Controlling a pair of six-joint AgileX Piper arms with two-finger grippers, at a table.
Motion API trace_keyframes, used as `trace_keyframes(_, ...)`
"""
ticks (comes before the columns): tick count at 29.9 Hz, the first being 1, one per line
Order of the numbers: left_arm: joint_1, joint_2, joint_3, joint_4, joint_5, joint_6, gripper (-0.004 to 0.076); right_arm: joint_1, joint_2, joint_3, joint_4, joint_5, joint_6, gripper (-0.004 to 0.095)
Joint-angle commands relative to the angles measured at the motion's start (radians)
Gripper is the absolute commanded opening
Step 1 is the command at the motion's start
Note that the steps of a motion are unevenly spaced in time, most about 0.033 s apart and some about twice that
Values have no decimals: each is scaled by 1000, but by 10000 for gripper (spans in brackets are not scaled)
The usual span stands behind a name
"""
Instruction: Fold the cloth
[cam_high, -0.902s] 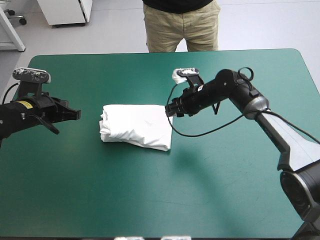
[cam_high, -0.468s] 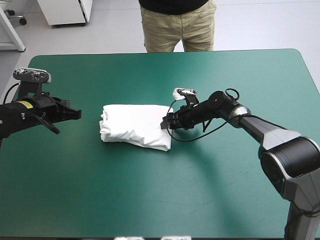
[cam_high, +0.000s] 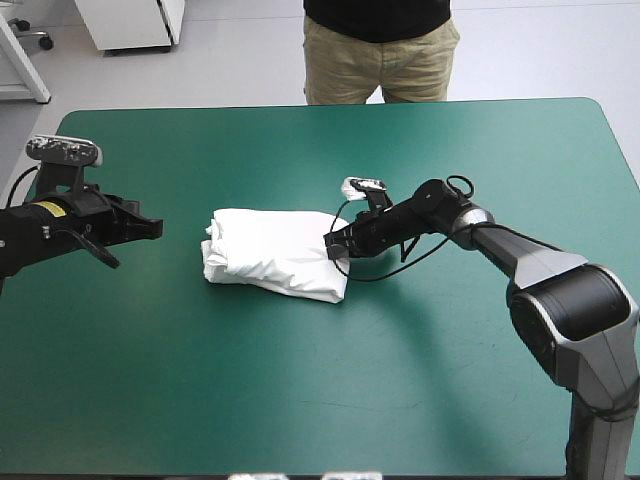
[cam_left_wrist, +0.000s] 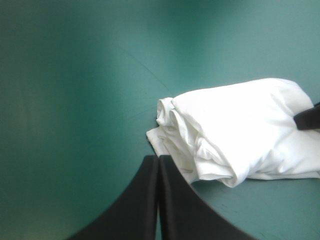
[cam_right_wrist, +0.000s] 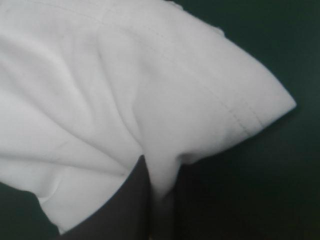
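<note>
High view: right pincer (cam_high: 333, 240) grips the folded T-shirt (cam_high: 272, 252).

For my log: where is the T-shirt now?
In the high view the T-shirt lies folded near the middle of the table; the right gripper is shut on its right edge, the left gripper stands apart.

Holds the left gripper (cam_high: 155, 228) at the frame's middle left, slanting down, fingers (cam_left_wrist: 145, 200) pressed together in one point. Stretches the right arm (cam_high: 520, 255) low from lower right toward centre, right gripper (cam_high: 332, 240) pinched onto the T-shirt (cam_high: 275, 250) edge.
</note>
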Motion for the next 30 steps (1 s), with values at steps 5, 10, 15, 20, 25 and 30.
trace_keyframes(5, 1, -15, -26, -26, -3, 2, -9, -119, -265, -9, -543, 104, 293, 1)
trace_keyframes(10, 1, -15, -26, -26, 3, 14, -9, -242, -410, 77, -879, 199, 478, 0)
trace_keyframes(15, 1, -15, -26, -26, 1, 30, -9, -408, -530, 200, -1033, 215, 548, 0)
trace_keyframes(20, 1, -15, -26, -26, 7, 53, -9, -600, -623, 271, -1112, 201, 595, 0)
trace_keyframes(25, 1, -15, -26, -36, 5, 55, -9, -690, -659, 327, -1173, 170, 605, 1)
trace_keyframes(30, 1, -15, -26, -37, 14, 55, -9, -691, -661, 374, -1207, 158, 607, 164)
